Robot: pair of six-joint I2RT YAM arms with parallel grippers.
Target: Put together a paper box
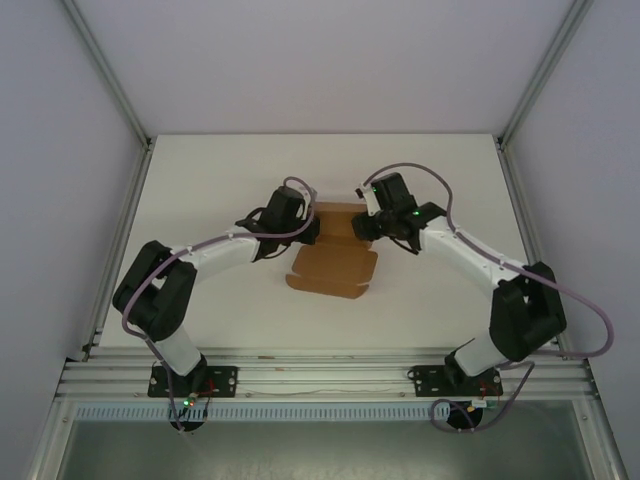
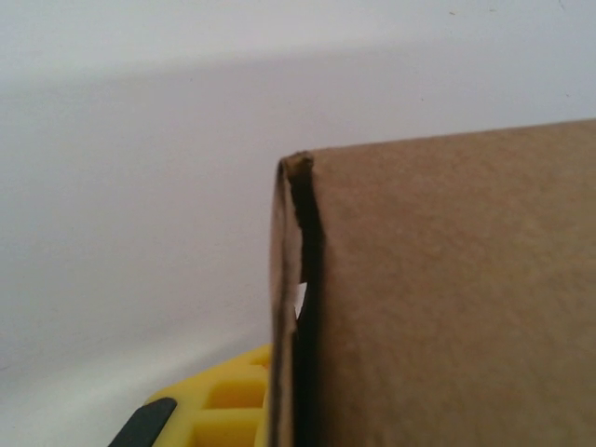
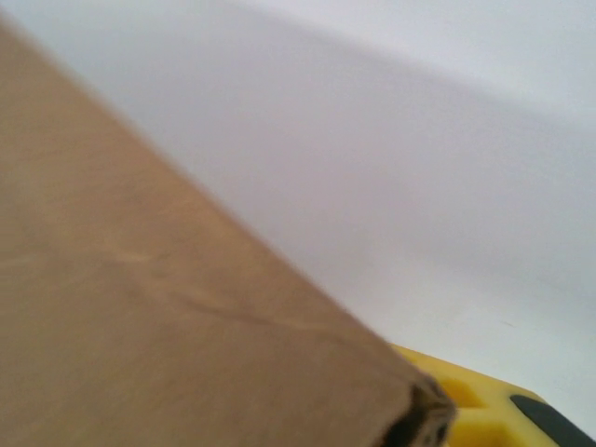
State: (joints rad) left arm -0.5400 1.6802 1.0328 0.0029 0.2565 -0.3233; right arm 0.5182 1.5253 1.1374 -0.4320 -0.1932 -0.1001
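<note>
The paper box (image 1: 334,262) is brown cardboard, partly folded, in the middle of the table, with one flap lying flat toward the near side. My left gripper (image 1: 307,228) is at its left wall. In the left wrist view a doubled cardboard wall (image 2: 438,298) stands right in front of the camera, one yellow finger (image 2: 219,405) pressed against its left face, and the jaws are shut on that wall. My right gripper (image 1: 363,226) is at the box's far right corner. There, cardboard (image 3: 168,317) hides the jaws except one yellow finger (image 3: 480,410) at the lower right.
The white table (image 1: 210,180) is enclosed by aluminium frame posts (image 1: 110,95) and pale walls on the left, right and back. Both arm bases sit on the rail (image 1: 320,375) at the near edge. Free table lies left, right and behind the box.
</note>
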